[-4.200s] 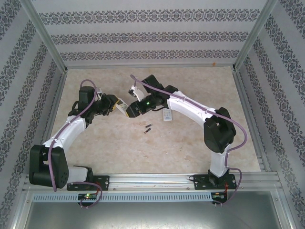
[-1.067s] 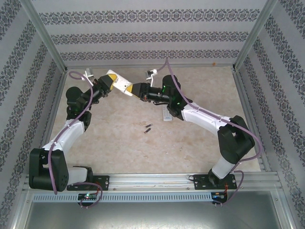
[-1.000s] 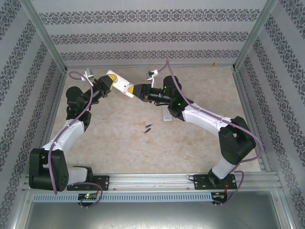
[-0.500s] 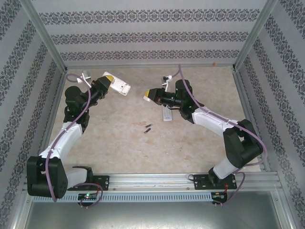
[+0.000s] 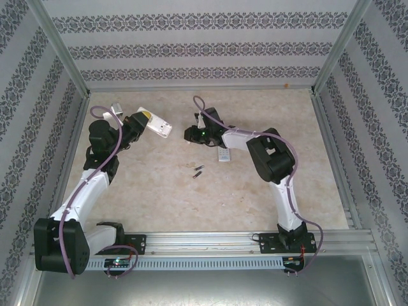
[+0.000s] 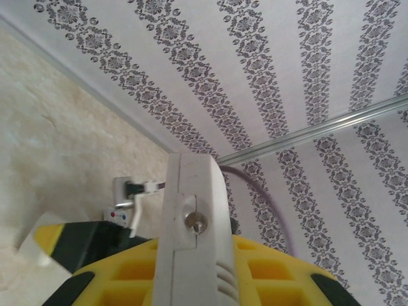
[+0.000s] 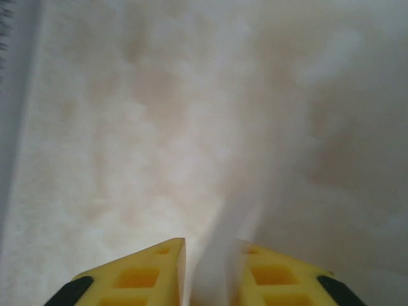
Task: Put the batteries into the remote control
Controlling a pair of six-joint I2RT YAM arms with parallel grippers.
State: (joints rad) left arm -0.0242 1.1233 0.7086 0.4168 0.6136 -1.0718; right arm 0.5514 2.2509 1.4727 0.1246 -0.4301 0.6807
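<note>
Firmly closed, the left gripper (image 5: pixel 145 120) clamps a long white plastic remote control (image 6: pixel 193 210) between its yellow fingers (image 6: pixel 127 274). It holds the remote raised over the far left corner of the beige marbled table (image 5: pixel 140 204), the free end pointing toward the middle. In the left wrist view a small metal contact (image 6: pixel 196 222) shows on the remote's narrow edge. The right gripper (image 7: pixel 213 245) hangs just beyond the table's centre, its jaws narrow around a thin white flat piece (image 7: pixel 223 261) too blurred to tell what it is. Two small dark cylinder batteries (image 5: pixel 197 171) lie loose on the table, near its middle and slightly toward the near edge from the right gripper, well apart from the held remote. A second small white remote (image 5: pixel 224 155) lies flat just right of them, close under the right arm
</note>
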